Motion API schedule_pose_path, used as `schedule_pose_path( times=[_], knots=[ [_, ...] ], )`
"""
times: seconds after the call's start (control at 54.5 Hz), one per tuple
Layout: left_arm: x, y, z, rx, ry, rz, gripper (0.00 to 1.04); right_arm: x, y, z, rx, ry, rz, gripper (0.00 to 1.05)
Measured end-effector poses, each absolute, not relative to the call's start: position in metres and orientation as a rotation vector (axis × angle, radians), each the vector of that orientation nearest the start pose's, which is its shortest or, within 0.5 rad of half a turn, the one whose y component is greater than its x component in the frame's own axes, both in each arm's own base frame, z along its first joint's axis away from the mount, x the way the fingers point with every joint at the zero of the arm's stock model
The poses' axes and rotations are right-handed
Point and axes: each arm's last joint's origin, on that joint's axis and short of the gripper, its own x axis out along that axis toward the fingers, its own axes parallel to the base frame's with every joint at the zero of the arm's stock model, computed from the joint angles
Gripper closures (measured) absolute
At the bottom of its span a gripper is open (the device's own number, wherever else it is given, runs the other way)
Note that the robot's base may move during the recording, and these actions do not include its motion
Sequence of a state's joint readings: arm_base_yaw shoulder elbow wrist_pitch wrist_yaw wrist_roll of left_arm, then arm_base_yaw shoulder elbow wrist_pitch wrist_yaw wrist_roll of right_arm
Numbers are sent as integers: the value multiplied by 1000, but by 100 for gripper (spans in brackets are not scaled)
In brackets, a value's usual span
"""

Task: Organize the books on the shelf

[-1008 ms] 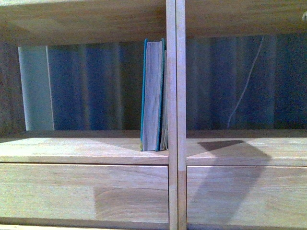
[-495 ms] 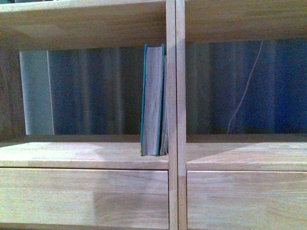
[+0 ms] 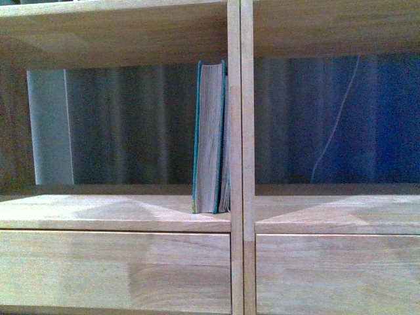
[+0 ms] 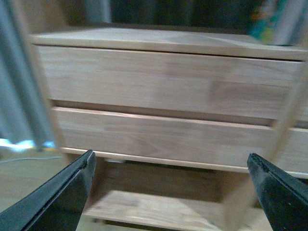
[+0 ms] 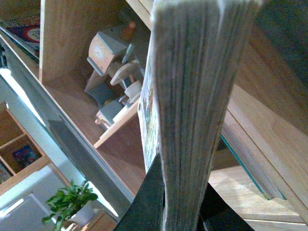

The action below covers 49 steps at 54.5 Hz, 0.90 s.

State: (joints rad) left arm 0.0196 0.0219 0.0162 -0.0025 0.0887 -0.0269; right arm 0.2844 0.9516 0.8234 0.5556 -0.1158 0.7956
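Teal book (image 3: 209, 138): thick, greyish page edges toward me, upright on the shelf (image 3: 111, 213), against its centre divider (image 3: 240, 131).
Paperback (image 5: 192, 106): page edges up close, pictured cover on one side.
My right end effector (image 5: 185, 211): clamped on the paperback.
My left end effector (image 4: 171, 158): spread wide, empty, facing the drawer fronts (image 4: 163, 82).

1. Pale wood shelf (image 3: 131, 213) fills frame; two cols split by vertical divider (image 3: 236, 157).
2. Teal book (image 3: 209, 138) stands upright in left col, greyish page edges twd cam, close beside divider; sliver of more page edges between them, can't tell what.
3. Plain drawer fronts (image 3: 115, 269) below each board.
4. Dark backdrop (image 3: 131, 125) behind; thin white cord (image 3: 335, 125) in right col.
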Motion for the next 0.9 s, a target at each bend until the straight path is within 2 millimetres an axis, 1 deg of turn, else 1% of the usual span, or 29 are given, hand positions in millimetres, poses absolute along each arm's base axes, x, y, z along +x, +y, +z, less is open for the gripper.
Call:
schedule_pose_path(
  times=[0.092, 0.11, 0.147, 0.22, 0.348, 0.458, 0.605, 0.715, 0.77, 0.788, 0.843, 0.898],
  knots=[
    [106, 2, 173, -119, 67, -288, 7, 196, 61, 387, 806, -252, 541, 97],
    [107, 2, 174, -127, 71, -299, 7, 196, 61, 387, 806, -252, 540, 97],
    [113, 1, 181, -155, 87, -393, 7, 196, 61, 386, 804, -249, 543, 97],
    [120, 1, 190, -173, 92, -479, 7, 197, 59, 385, 803, -248, 537, 97],
    [131, 7, 205, -205, 101, -506, 7, 200, 54, 379, 800, -243, 505, 97],
    [135, 13, 213, -227, 102, -529, 7, 202, 51, 374, 799, -233, 486, 97],
    [138, 21, 233, -248, 91, -566, 7, 205, 46, 369, 802, -227, 466, 97],
    [141, 26, 257, -255, 68, -623, 7, 207, 44, 368, 809, -225, 452, 97],
    [144, 26, 271, -255, 51, -660, 7, 208, 43, 367, 810, -223, 447, 97],
    [145, 27, 280, -250, 34, -683, 7, 208, 43, 367, 810, -223, 446, 97],
    [151, 26, 299, -251, 3, -723, 7, 209, 43, 367, 811, -221, 446, 97],
    [155, 26, 309, -253, -18, -744, 7, 209, 44, 366, 811, -217, 448, 97]
  ],
)
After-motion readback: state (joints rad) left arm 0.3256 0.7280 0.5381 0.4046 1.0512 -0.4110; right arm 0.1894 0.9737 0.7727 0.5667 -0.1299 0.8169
